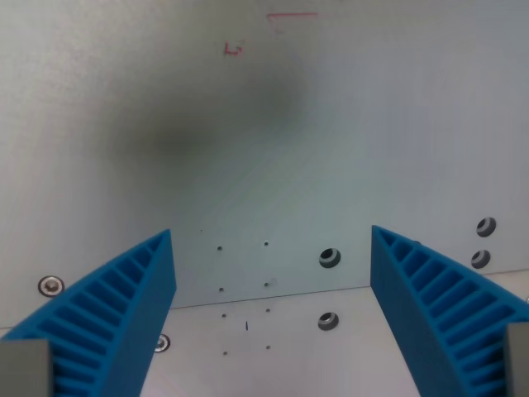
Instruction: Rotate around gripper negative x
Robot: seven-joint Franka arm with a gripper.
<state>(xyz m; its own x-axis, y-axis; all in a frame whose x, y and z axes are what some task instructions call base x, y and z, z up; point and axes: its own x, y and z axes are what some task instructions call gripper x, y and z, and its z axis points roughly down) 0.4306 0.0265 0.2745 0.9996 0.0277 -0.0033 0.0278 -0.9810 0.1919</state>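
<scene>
Blue ribbed fingers fill the bottom corners, spread wide with nothing between them, so the gripper is empty. Below lies a pale metal plate with screw holes and faint red marks. No object is involved; the task concerns the gripper itself. Best done, I reckon, as a slow pure tilt, keeping the tips clear of the plate.

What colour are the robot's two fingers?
Bright blue with ribbed slats. The wrist view shows both fingers of the open hand clearly.
</scene>
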